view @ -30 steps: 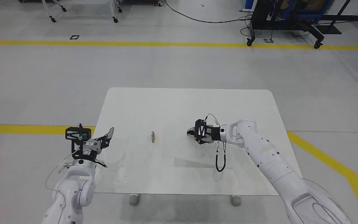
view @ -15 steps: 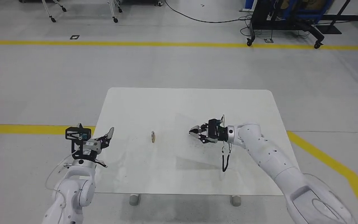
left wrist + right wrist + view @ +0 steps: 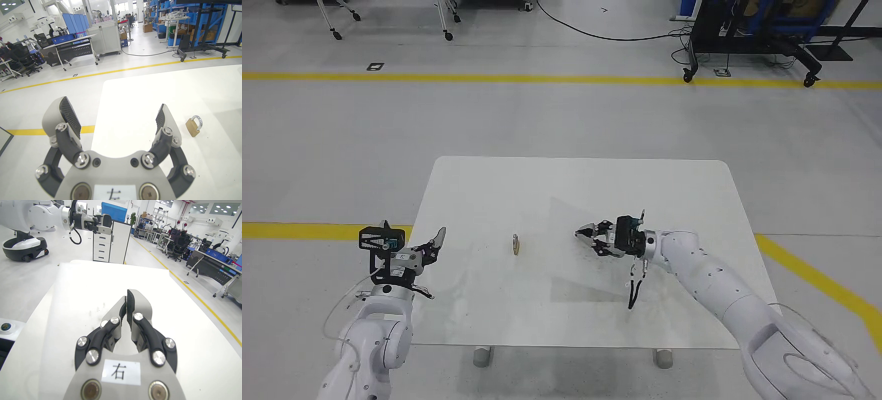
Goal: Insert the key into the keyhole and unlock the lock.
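Resting on the table [image 3: 662, 190], the padlock [image 3: 193, 126] sits between the wide-open, empty left gripper [image 3: 113, 113] and the tightly closed right gripper [image 3: 127, 295].

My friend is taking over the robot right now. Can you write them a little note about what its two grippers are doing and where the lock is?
Left gripper: open, holding nothing, by the left edge of the table.
Right gripper: shut, above the middle of the table; no key can be seen between its fingers.
Padlock: lying on the table between the two grippers, touched by neither.
Done: nothing at the padlock yet; no key sticks out of it.
Left: check whether the right gripper holds the key, put it into the keyhole, turn it to unlock.
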{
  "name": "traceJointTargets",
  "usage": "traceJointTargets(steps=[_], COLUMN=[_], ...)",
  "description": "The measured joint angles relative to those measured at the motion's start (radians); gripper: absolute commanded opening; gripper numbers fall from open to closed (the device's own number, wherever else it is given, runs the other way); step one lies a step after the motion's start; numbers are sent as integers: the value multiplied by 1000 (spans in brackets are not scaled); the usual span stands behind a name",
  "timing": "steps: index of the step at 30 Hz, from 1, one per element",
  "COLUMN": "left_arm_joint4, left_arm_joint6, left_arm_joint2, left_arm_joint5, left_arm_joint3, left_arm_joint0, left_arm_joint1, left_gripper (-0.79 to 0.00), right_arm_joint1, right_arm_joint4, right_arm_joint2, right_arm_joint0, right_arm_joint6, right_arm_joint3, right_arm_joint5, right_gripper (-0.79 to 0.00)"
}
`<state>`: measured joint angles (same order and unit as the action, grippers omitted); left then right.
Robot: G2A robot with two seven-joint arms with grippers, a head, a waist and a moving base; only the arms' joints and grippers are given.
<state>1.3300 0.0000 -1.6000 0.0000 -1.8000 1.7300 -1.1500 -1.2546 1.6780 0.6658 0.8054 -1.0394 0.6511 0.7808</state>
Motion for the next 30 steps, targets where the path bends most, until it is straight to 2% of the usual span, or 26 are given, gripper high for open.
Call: traceJointTargets(steps=[5, 9, 14, 17, 22, 27, 30], left_arm_joint4=[11, 32, 31, 60, 53, -82, -53], left_arm_joint6=[0, -44, -234, -330, -392, -452, -487], left_arm_joint2=[1, 15, 88, 149, 258, 328, 382], left_arm_joint5=[-8, -65, -273, -342, -341, -396, -373], left_arm_joint3=[-7, -74, -135, -126, -87, -30, -8], left_arm_joint0=[-5, -32, -127, -197, -282, -353, -396], left_arm_joint1=[0, 2, 9, 8, -5, -16, -24], left_gripper=[0, 0, 0, 0, 0, 0, 0], right_arm_joint1=[0, 0, 0, 0, 0, 0, 0], right_arm_joint4=[1, 1, 1, 1, 1, 1, 1], right_arm_joint2=[1, 1, 1, 1, 1, 1, 1], right_arm_joint0=[0, 0, 0, 0, 0, 0, 0], right_arm_joint6=[0, 0, 0, 0, 0, 0, 0], right_arm_joint3=[1, 1, 1, 1, 1, 1, 1], right_arm_joint5=[0, 0, 0, 0, 0, 0, 0], right_gripper=[-785, -785, -785, -785, -785, -785, -785])
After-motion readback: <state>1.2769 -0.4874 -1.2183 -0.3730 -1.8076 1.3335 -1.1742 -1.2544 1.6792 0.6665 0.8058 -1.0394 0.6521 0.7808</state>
